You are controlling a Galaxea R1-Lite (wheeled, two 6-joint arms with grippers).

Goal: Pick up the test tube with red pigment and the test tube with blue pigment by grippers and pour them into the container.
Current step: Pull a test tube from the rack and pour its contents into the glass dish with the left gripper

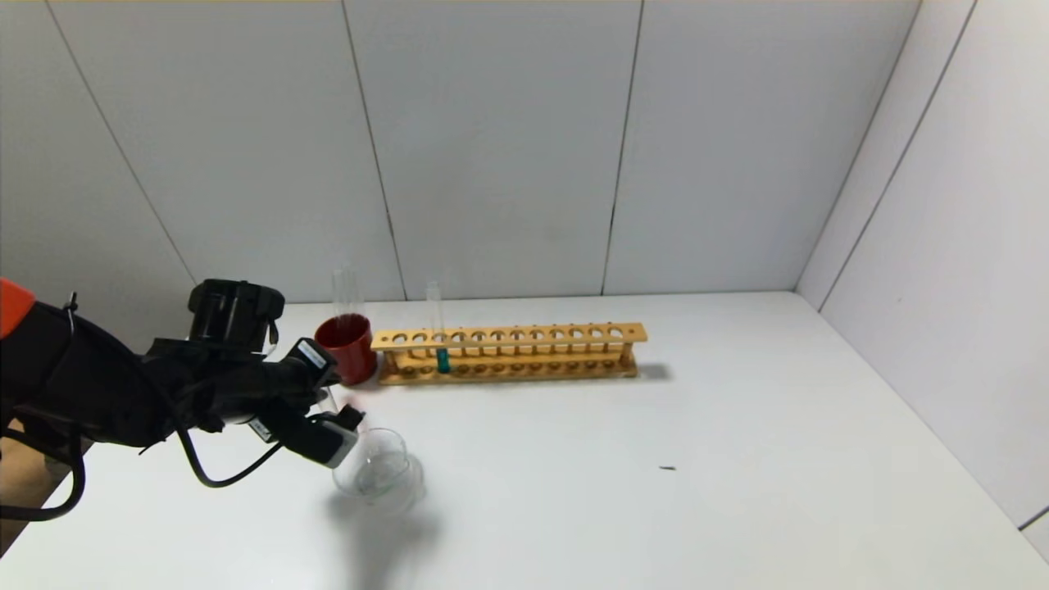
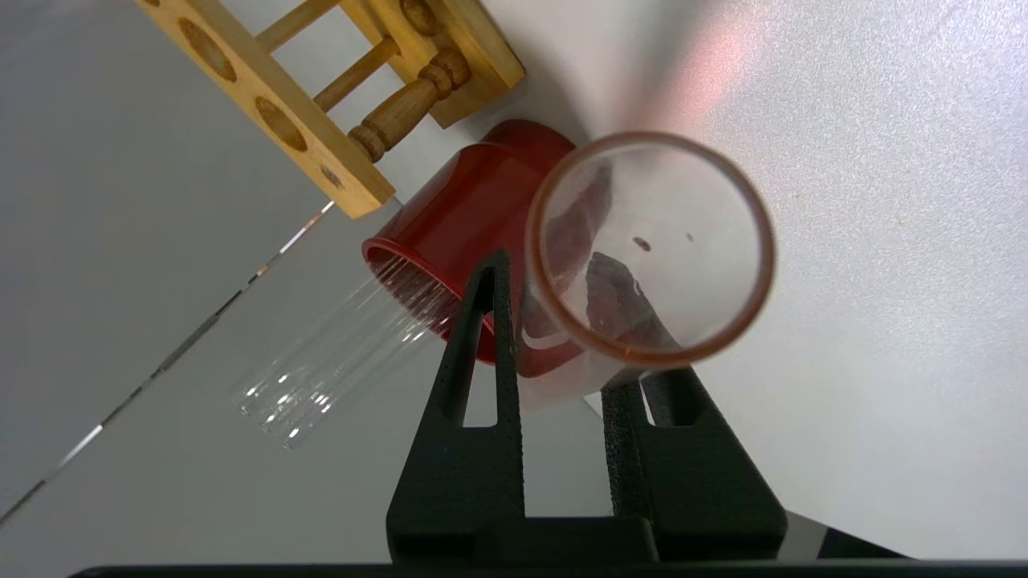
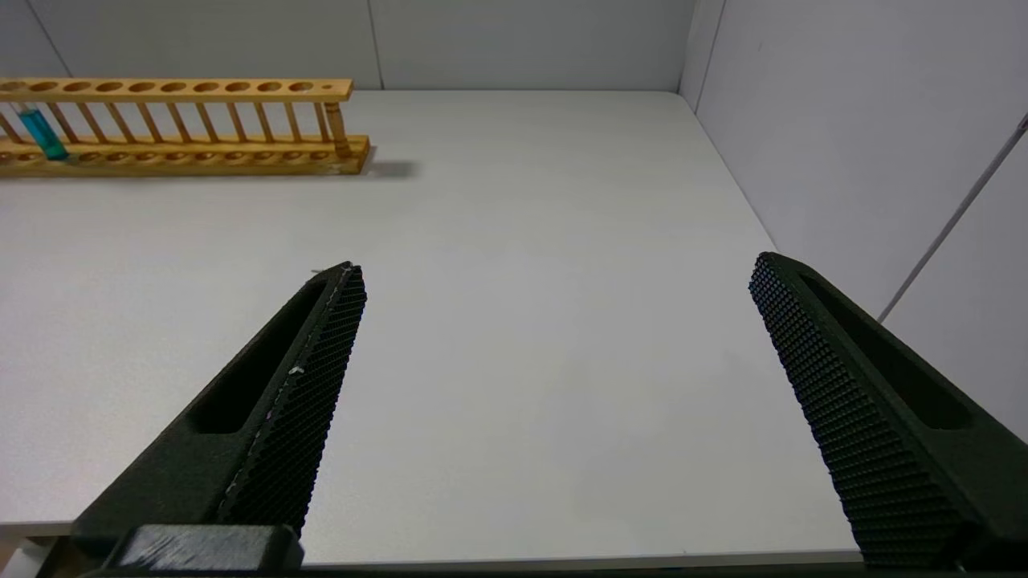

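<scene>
My left gripper (image 1: 332,403) is shut on the test tube with red pigment (image 1: 342,405) and holds it tilted just above the container (image 1: 379,474), a clear glass dish on the table's front left. In the left wrist view the tube's round mouth (image 2: 650,249), rimmed orange-red, shows past the black fingers (image 2: 482,345) of the gripper (image 2: 554,321). The test tube with blue pigment (image 1: 442,354) stands upright in the wooden rack (image 1: 508,352); it also shows in the right wrist view (image 3: 42,132). My right gripper (image 3: 558,265) is open and empty over bare table, out of the head view.
A dark red cup (image 1: 346,348) holding empty clear tubes (image 2: 321,377) stands at the rack's left end, just behind my left gripper. Grey walls close the table at the back and right. A small dark speck (image 1: 668,468) lies on the table.
</scene>
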